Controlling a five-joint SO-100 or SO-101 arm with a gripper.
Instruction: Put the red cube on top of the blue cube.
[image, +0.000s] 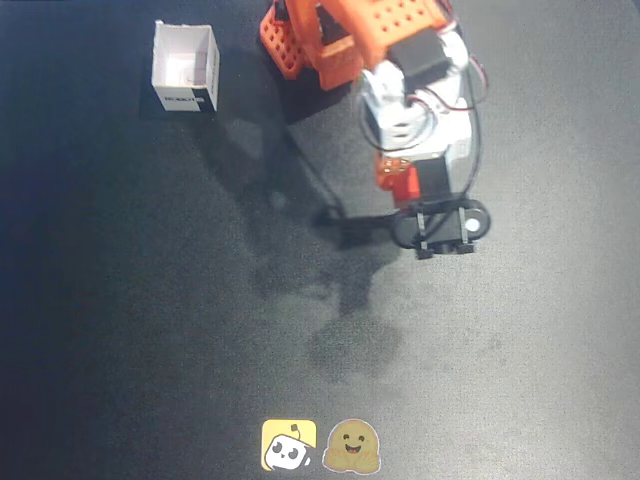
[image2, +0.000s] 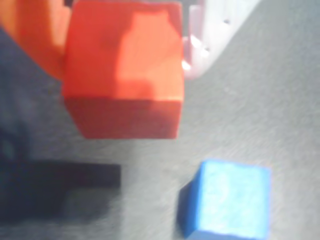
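Red cube (image2: 122, 70) is being held off the dark table (image2: 280, 100) by the gripper (image2: 125, 30), squeezed between an orange finger (image2: 35, 35) and a white one (wrist view). Blue cube (image2: 230, 205) is sitting lower down to the right, not touching it.

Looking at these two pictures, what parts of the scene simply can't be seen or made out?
- Overhead view: the blue cube doesn't show; the arm covers that spot.
- Wrist view: the gripper's fingertips are cut off by the top edge, blurred, and blocked by the red cube.
- Overhead view: the label on the white box is too small to read.
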